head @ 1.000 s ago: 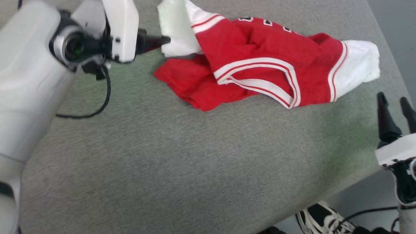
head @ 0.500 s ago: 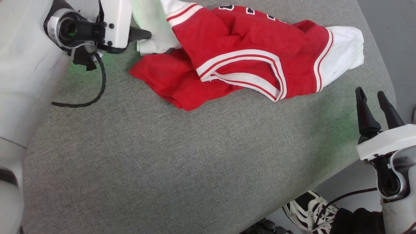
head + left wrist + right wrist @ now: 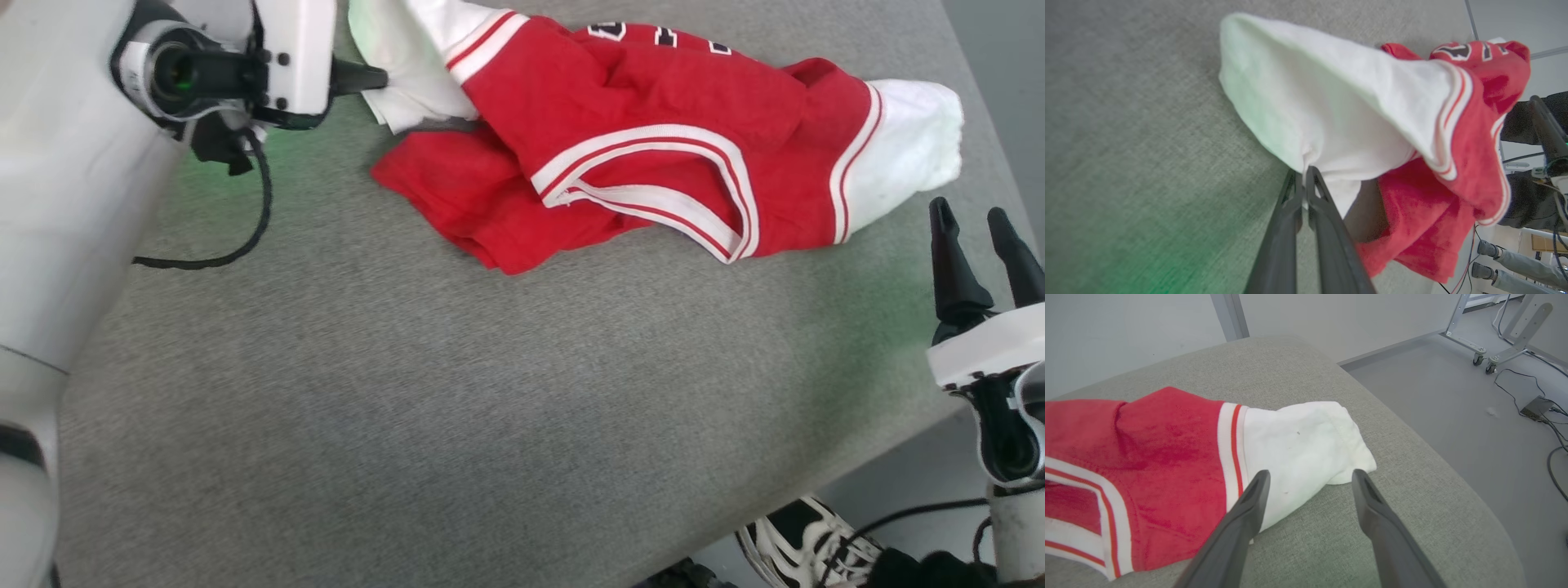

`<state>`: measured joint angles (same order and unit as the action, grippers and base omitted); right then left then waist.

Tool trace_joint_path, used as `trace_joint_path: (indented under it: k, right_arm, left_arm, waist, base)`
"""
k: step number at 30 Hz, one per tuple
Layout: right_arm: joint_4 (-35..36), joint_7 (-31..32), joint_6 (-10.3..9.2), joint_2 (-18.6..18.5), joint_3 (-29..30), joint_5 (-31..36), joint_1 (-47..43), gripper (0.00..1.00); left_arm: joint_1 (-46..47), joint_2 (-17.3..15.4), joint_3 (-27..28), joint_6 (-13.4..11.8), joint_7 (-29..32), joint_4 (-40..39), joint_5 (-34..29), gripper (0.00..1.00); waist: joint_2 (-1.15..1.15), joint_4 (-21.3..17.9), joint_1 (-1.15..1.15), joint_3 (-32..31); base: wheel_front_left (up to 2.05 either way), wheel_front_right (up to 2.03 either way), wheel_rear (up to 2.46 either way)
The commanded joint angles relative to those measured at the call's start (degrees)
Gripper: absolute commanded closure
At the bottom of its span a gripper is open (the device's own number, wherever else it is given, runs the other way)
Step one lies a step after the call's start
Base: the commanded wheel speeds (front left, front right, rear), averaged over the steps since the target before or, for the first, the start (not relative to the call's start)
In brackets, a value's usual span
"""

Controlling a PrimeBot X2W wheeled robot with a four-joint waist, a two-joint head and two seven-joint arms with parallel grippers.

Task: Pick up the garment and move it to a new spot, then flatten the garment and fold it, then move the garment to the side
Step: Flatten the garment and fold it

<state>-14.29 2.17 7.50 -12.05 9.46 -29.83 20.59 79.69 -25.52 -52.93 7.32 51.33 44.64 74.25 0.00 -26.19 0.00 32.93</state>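
— Where was the red jersey (image 3: 653, 106) seen?
— It was laid crumpled on the grey cushion (image 3: 408, 408), at twelve o'clock.
— And the grippers?
— Its white sleeve (image 3: 408, 73) was pinched by the left gripper (image 3: 384, 79) at eleven o'clock. The right gripper (image 3: 984, 224) was spread wide at three o'clock.

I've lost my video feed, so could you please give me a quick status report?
Left gripper shut on shirt sleeve. Right gripper open, near the other sleeve. Shirt crumpled on cushion. Cable lies left of shirt, apart.
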Motion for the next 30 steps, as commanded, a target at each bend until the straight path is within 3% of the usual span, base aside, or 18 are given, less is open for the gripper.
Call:
trace_joint_path:
  k: [1, 7, 14, 24, 30]
  right_arm:
    - [0.4, 0.3, -0.01, -0.3, 0.3, 0.2, -0.1, 0.00]
    - [2.6, 1.5, -0.01, -1.1, 2.4, 1.3, -1.8, 0.00]
    - [6.3, 4.4, 0.00, -2.1, 5.0, 2.9, -3.4, 0.00]
    - [11.9, 9.5, 0.00, -2.5, 7.3, 4.9, -4.0, 0.00]
    - [13.6, 11.1, 0.00, -1.8, 7.4, 5.6, -4.7, 0.00]
  left_arm:
    - [0.4, -0.5, 0.2, 0.2, -0.3, -0.3, 0.4, 1.00]
    - [-1.8, -4.2, 1.2, 0.2, -2.3, -2.9, 2.2, 1.00]
    - [-8.4, -12.3, 3.6, 0.2, -8.9, -8.9, 5.0, 1.00]
    - [-17.1, -21.9, 7.1, 0.2, -26.8, -16.7, 4.5, 1.00]
    - [-21.6, -23.3, 5.6, 0.2, -36.5, -15.0, 1.7, 1.00]
  waist:
    - [0.00, 0.8, 0.00, -0.6]
    - [0.00, 4.8, 0.00, -2.9]
    - [0.00, 10.8, 0.00, -5.6]
    - [0.00, 16.4, 0.00, -8.7]
    - [0.00, 16.8, 0.00, -9.4]
  base:
    - [0.00, 0.00, 0.00]
    - [0.00, 0.00, 0.00]
    - [0.00, 0.00, 0.00]
    - [0.00, 0.00, 0.00]
    - [0.00, 0.00, 0.00]
